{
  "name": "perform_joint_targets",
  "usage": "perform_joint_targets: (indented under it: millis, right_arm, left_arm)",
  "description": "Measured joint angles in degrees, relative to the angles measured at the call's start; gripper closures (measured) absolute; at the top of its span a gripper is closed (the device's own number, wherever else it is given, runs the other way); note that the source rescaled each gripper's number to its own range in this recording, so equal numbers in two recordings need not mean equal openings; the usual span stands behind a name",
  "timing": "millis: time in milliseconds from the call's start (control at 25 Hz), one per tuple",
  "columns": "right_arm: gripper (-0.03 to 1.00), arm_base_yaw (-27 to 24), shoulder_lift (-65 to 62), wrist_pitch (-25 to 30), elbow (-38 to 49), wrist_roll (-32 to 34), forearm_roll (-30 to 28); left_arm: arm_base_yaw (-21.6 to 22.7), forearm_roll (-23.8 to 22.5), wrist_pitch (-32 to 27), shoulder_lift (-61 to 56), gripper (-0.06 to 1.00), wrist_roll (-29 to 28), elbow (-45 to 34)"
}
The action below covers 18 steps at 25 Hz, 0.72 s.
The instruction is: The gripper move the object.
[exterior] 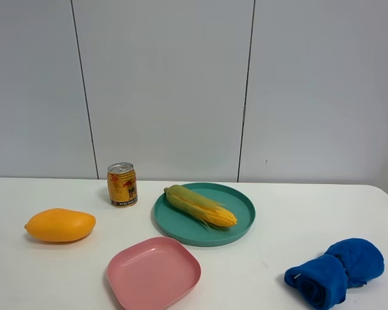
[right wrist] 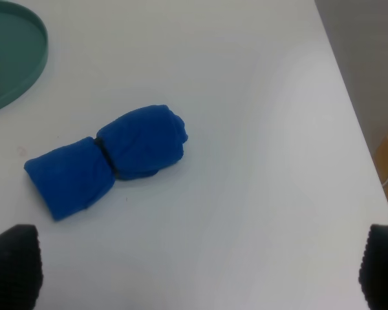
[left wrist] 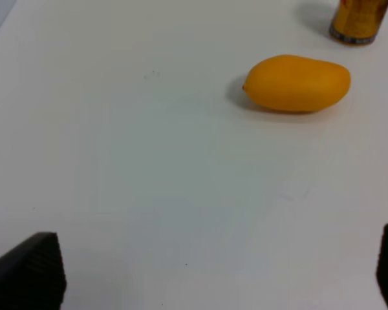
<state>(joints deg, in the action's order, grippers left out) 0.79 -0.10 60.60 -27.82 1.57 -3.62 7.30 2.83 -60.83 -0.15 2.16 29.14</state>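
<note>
Grippers appear only in wrist views: left gripper (left wrist: 220, 271) wide apart over bare tabletop (left wrist: 149, 194) near mango (left wrist: 297, 82); right gripper (right wrist: 200, 268) wide apart near blue cloth (right wrist: 110, 161). Overhead view shows corn (exterior: 200, 205) lying on teal plate (exterior: 236, 226), frame centre, beside can (exterior: 122, 185).

The corn cob (exterior: 200, 206) is yellow with a pale green husk, on a teal plate (exterior: 240, 227). The mango (exterior: 59, 225) is orange, the square plate (exterior: 154, 273) pink, the cloth (exterior: 336, 271) blue, the can (exterior: 122, 185) gold, perhaps red-marked, the surface (exterior: 297, 213) white.
</note>
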Motion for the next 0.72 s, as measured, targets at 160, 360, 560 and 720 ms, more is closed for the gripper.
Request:
perform_joint_targets:
  millis: [160, 360, 560, 720]
  right_arm:
    - [-0.03, 0.0, 0.0, 0.0, 0.0, 0.0, 0.0]
    - [-0.03, 0.0, 0.0, 0.0, 0.0, 0.0, 0.0]
    - [-0.03, 0.0, 0.0, 0.0, 0.0, 0.0, 0.0]
    - [-0.03, 0.0, 0.0, 0.0, 0.0, 0.0, 0.0]
  left_arm:
    - [0.0, 0.0, 0.0, 0.0, -0.06, 0.0, 0.0]
    - [0.0, 0.0, 0.0, 0.0, -0.06, 0.0, 0.0]
    - [0.0, 0.0, 0.0, 0.0, -0.06, 0.0, 0.0]
    - [0.0, 0.0, 0.0, 0.0, -0.06, 0.0, 0.0]
